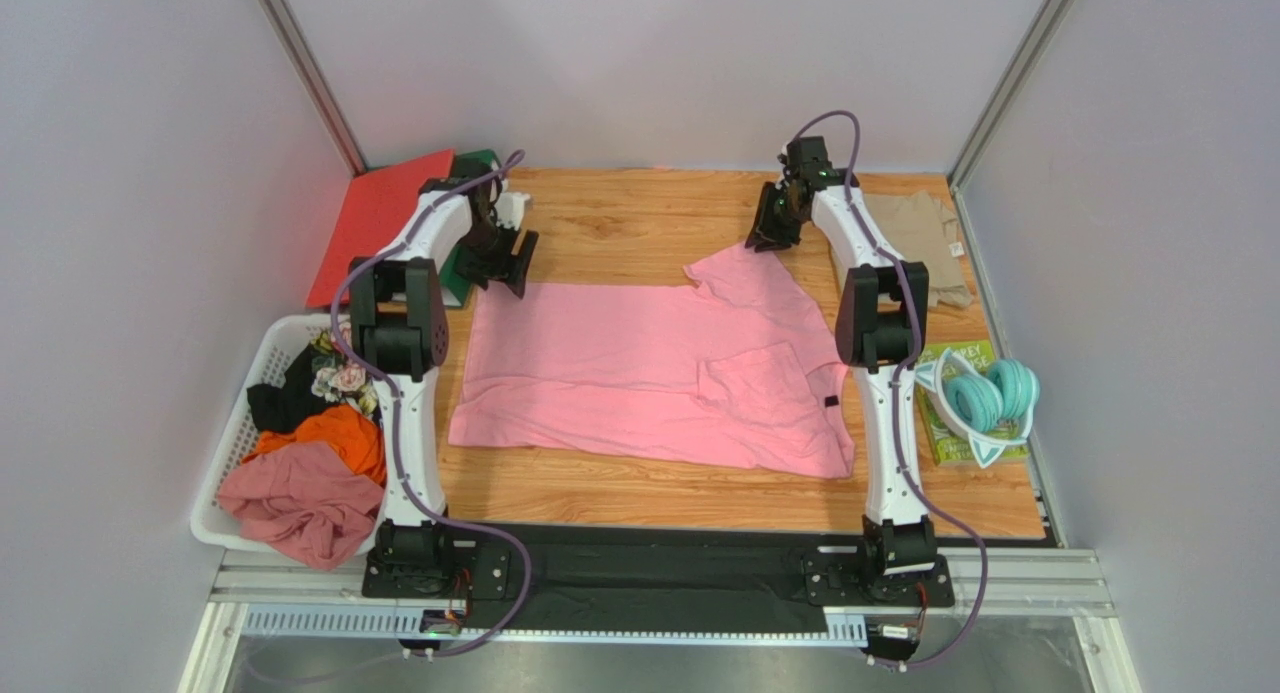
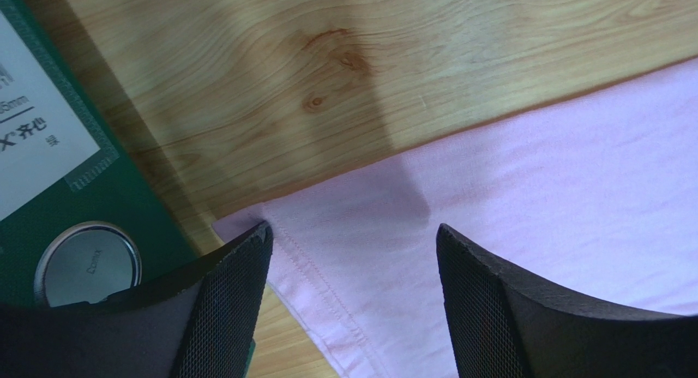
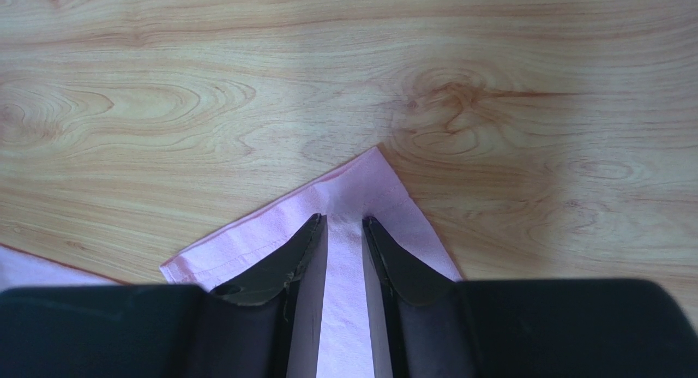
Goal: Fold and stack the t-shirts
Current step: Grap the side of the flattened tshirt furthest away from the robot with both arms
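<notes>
Table (image 1: 631, 221): wood top, both arms reaching to its far side.
Pink t-shirt (image 1: 601, 363): spread flat mid-table, hem toward the left arm and collar toward the right.
Beige t-shirt (image 1: 920, 236): at the far right corner, apart from the pink one.
Left gripper (image 2: 352, 239): spread wide, holding nothing, straddling the far hem corner; green folder (image 2: 131, 206) just beside.
Right gripper (image 3: 344, 222): drawn nearly together, not yet pinching the far sleeve tip.
Risk, left: closing off-centre could miss the hem or snag the folder.
Risk, right: a thin pinch may slip, so the fold goes crooked.
Risk, both: uneven lifting would drag and wrinkle the cloth.
</notes>
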You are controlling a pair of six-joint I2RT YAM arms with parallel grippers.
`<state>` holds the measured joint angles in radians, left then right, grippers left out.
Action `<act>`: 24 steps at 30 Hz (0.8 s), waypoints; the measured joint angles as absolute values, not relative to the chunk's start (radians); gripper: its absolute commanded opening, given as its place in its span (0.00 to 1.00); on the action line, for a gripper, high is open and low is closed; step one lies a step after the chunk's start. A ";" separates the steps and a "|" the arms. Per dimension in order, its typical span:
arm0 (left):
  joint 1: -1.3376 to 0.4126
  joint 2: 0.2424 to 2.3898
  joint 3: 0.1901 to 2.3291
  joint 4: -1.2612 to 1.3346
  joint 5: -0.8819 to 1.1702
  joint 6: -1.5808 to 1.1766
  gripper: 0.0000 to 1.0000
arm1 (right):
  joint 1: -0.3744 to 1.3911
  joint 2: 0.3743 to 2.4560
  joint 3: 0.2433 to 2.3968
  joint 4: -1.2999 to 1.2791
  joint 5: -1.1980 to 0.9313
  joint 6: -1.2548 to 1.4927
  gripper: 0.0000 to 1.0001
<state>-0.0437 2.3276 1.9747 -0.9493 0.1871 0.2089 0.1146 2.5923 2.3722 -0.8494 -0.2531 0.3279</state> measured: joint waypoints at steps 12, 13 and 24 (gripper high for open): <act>-0.097 2.237 1.806 -0.766 -0.027 0.234 0.81 | 0.110 2.592 2.363 -0.839 -0.271 0.328 0.29; -0.099 2.229 1.794 -0.756 -0.035 0.238 0.81 | 0.109 2.591 2.361 -0.837 -0.274 0.329 0.29; -0.102 2.218 1.772 -0.742 -0.050 0.253 0.81 | 0.101 2.581 2.336 -0.820 -0.284 0.327 0.02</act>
<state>-0.1020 2.2177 1.7718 -0.7418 -0.0502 0.2527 0.1009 2.5809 2.3356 -0.8204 -0.2844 0.3271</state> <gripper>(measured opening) 0.812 0.177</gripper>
